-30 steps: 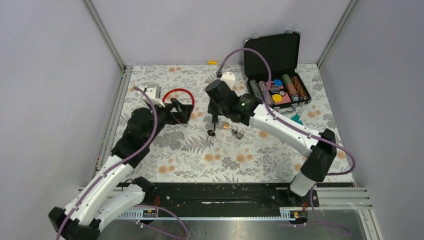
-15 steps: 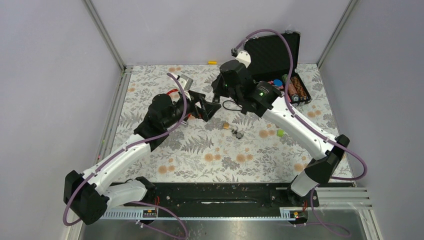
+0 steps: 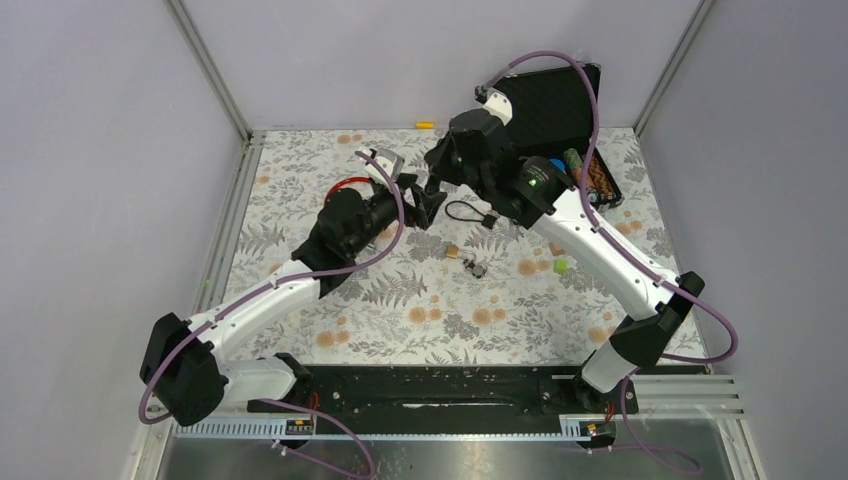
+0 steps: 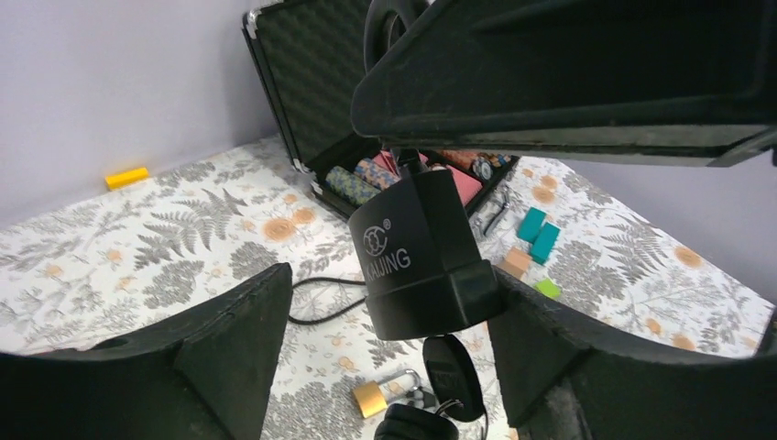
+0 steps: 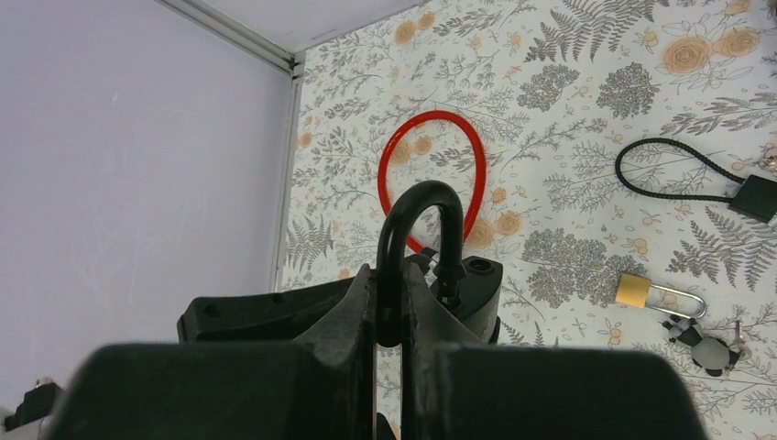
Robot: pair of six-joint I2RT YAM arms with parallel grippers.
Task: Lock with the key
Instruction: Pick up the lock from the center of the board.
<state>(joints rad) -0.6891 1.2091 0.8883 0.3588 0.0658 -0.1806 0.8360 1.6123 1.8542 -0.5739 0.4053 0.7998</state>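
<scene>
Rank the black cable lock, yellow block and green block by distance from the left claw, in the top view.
1. Black cable lock, just right of the left claw.
2. Yellow block, by the back wall.
3. Green block, far right.

Two padlocks: one large black padlock (image 4: 421,257) and one small brass padlock (image 5: 632,291). Two black-headed keys show at the black padlock's base; the bunch of keys (image 5: 705,348) beside the brass one is too small to count. One black cable-loop lock (image 5: 678,174), one red ring (image 5: 432,115), one open black foam-lined case (image 4: 311,82), one yellow block (image 4: 126,177), two teal blocks (image 4: 531,224), one tan block (image 4: 518,263), one green cube (image 4: 548,288).
</scene>
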